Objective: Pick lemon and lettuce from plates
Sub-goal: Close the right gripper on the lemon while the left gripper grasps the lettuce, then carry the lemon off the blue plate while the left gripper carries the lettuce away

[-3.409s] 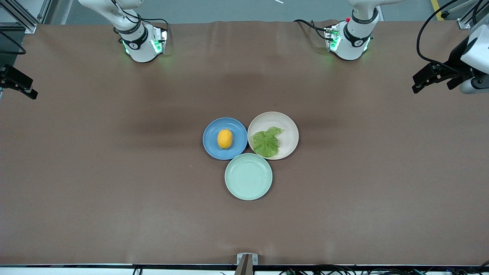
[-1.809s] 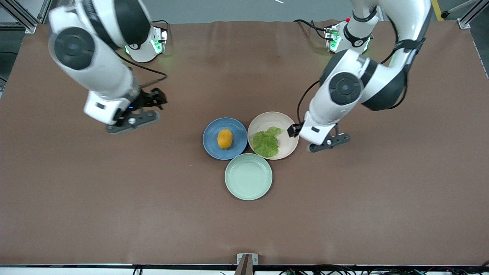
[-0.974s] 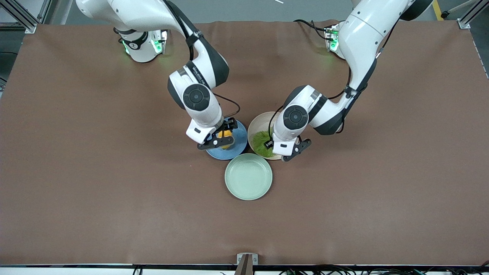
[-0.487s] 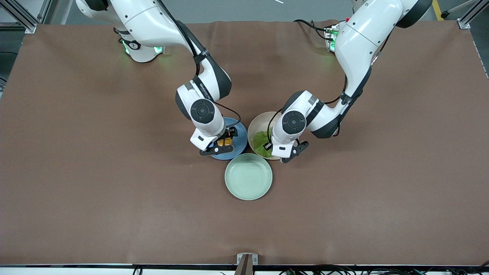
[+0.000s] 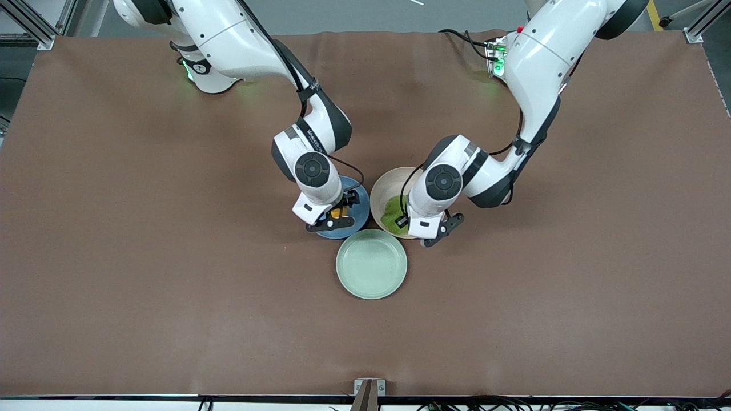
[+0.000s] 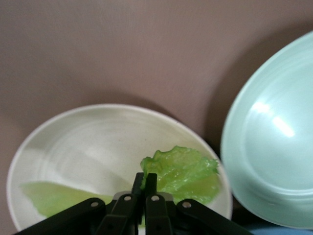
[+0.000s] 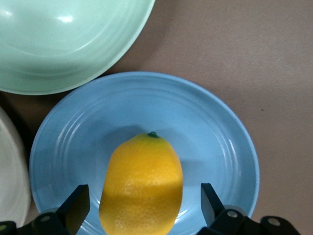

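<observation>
Over blue round plastic plate (image 7: pixel 215 132): right gripper (image 7: pixel 142 208), descended, straddles small oval yellow lemon (image 7: pixel 142 183), fingers apart, grasp pending | Beige-pink plate (image 6: pixel 88 132), three o'clock: left gripper (image 6: pixel 145 183) now pinches crinkled green lettuce leaf (image 6: pixel 183 171), lift-ready.

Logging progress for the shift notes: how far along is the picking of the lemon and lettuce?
Nothing is lifted yet. The left hand is shut on the lettuce, which still lies in the beige plate. The right hand is open, fingers either side of the lemon resting on the blue plate. Left: closing on the lemon, then raising both.
</observation>
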